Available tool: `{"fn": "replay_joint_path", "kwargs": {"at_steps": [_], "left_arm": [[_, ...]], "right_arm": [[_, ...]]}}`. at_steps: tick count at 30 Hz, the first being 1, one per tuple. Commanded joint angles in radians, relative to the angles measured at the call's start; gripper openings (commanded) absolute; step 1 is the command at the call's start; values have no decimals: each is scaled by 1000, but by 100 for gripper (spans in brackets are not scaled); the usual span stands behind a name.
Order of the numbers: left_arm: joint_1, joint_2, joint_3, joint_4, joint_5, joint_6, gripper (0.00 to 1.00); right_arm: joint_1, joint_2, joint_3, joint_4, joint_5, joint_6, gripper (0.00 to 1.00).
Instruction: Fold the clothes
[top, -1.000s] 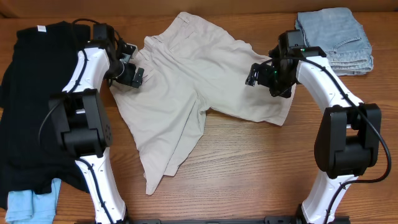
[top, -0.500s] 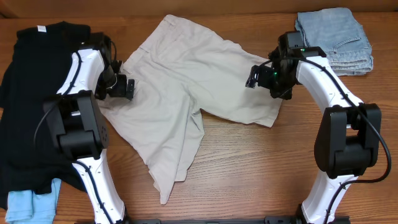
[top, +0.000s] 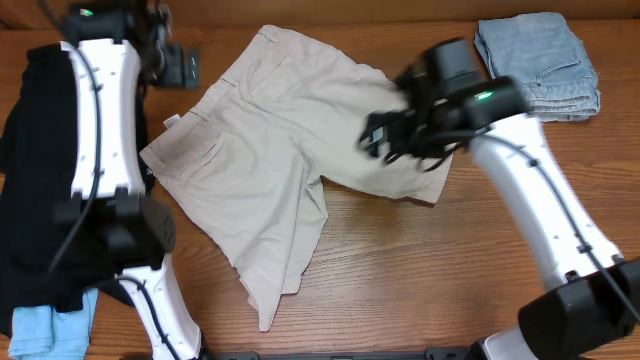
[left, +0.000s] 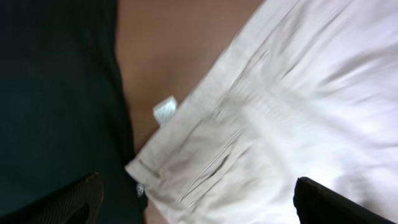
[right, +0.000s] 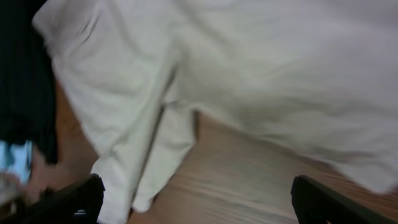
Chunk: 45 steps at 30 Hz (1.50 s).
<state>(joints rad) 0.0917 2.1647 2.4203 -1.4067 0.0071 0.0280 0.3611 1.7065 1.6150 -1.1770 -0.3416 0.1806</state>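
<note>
Across the middle of the table (top: 430, 290) we have the shorts (top: 270, 170) spread flat, pocket side up, one leg toward the near edge, the other toward the right. No fold is made yet, so the whole job is left. Our right gripper (top: 382, 135) hovers over the leg on its side, and our left gripper (top: 183, 66) hangs just beyond the waistband corner. Both gape wide and empty. The white label (left: 165, 111) pokes out at the waistband.

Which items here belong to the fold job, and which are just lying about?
Job: shorts.
Lying about: black shirt; denim; blue cloth.
</note>
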Motion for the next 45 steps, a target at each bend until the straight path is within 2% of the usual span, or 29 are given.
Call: {"fn": "replay_joint_path", "kwargs": {"at_steps": [1,5,9,11,16,18,25,32,34,37,38,39,40,45], "left_arm": [[0,-117,124,-17,71,-13,100],[0,-186,148,-4,68,-13,100],[0,-206,148,-12,68,-13,100],[0,-204,147,-32,68,-13,100],[-1,-200,146,-50,68,-13,100],[-1,-200,146,-57,68,-13,100],[0,-199,146,-73,64,-13,100],[-1,-199,146,-75,64,-13,100],[-1,-199,146,-75,65,-13,100],[-1,-198,146,-74,64,-13,100],[-1,-197,146,-75,64,-13,100],[-1,-197,146,-75,64,-13,100],[-1,-196,146,-75,64,-13,100],[-1,-196,146,-74,64,-6,100]], "right_arm": [[148,17,-98,48,-5,77,100],[289,17,-253,191,103,256,100],[349,17,-404,356,178,398,99],[360,18,-483,499,182,421,93],[362,18,-575,680,194,457,82],[362,25,-593,714,216,488,79],[364,100,-605,765,187,505,77],[365,168,-606,849,111,523,68],[364,182,-606,853,112,555,64],[364,194,-606,854,100,557,49],[364,194,-606,846,100,557,37],[364,193,-605,835,100,557,15],[361,190,-604,826,99,557,4],[272,134,-570,694,70,551,4]]}}
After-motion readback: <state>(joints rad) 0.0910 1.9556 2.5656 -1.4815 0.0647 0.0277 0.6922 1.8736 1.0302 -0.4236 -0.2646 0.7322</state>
